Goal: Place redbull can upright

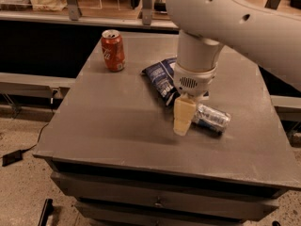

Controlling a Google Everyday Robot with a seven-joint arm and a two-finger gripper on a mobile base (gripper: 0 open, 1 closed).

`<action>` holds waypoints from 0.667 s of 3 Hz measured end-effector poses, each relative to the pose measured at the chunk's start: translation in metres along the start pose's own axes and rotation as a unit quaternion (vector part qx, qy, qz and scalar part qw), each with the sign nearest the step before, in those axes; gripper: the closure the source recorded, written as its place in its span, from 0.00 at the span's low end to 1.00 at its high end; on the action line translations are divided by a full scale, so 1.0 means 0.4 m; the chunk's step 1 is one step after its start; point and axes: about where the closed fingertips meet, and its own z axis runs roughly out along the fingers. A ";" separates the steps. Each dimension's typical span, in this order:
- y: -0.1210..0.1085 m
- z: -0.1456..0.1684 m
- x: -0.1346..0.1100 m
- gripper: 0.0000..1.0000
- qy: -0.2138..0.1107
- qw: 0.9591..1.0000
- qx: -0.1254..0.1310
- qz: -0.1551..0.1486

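Note:
The redbull can [214, 118], slim, silver and blue, lies on its side on the grey table [117, 117], right of centre. My gripper [182, 119] hangs from the big white arm just left of the can, its cream fingers [181, 121] pointing down at the can's left end, close to or touching it. The can's left end is hidden behind the fingers.
A dark blue and white snack bag [161, 77] lies just behind the gripper, partly under the arm. A red-orange cola can [113, 50] stands upright at the table's back left. The table has drawers below its front edge. Shelving stands behind.

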 end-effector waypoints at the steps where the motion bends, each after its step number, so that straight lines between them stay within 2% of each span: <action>1: 0.000 0.008 -0.006 0.45 0.000 1.000 -0.001 -0.001; 2: 0.009 0.008 -0.032 0.71 0.001 1.000 0.007 -0.020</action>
